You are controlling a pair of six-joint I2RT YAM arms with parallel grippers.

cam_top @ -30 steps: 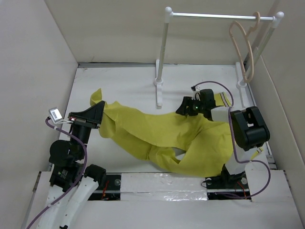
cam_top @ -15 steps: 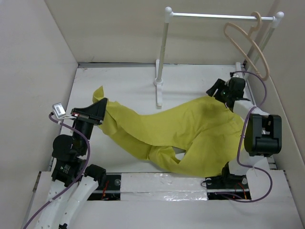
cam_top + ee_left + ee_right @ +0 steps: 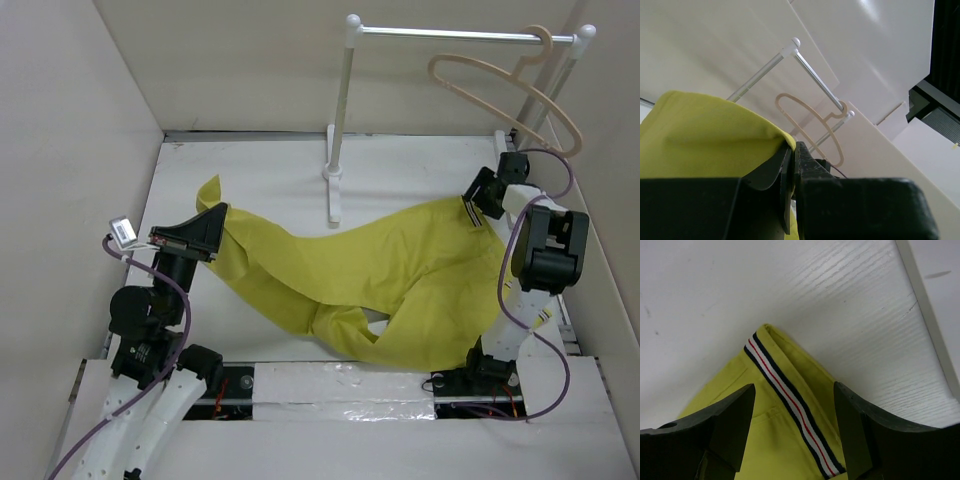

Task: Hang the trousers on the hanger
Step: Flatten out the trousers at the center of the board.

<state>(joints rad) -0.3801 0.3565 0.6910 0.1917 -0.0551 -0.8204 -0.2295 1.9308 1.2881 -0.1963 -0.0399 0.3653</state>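
**A:** Where are the trousers (image 3: pixel 370 275)?

**B:** Spread over the white table (image 3: pixel 260 170). They run from the left gripper (image 3: pixel 207 232) at one leg end to the right gripper (image 3: pixel 478 203) at the waistband (image 3: pixel 785 395). The other leg folds back toward the near edge, between the two arm bases.

**A:** And the jaws?

**B:** The left ones are pinched together on a fold of yellow cloth and hold it above the table. In the wrist view the cloth drapes over them. The right ones stand apart, one finger on each side of the striped band. The band lies flat at the cloth's far right corner. I cannot tell whether the fingertips touch the cloth.

**A:** The hanger (image 3: pixel 500 85)?

**B:** It is hooked on the right end of the rail (image 3: pixel 450 34) and tilted, with its body angled out to the left. It hangs above the right gripper, apart from the cloth.

**A:** What stands in the way?

**B:** The rack's left post (image 3: pixel 340 110) stands just behind the trousers' middle, with its foot close to the cloth's far edge. The right post (image 3: pixel 563 75) rises just behind the right arm, and that arm's purple cable (image 3: pixel 550 152) loops between gripper and post. Walls (image 3: pixel 80 150) close the table in on the left, back and right.
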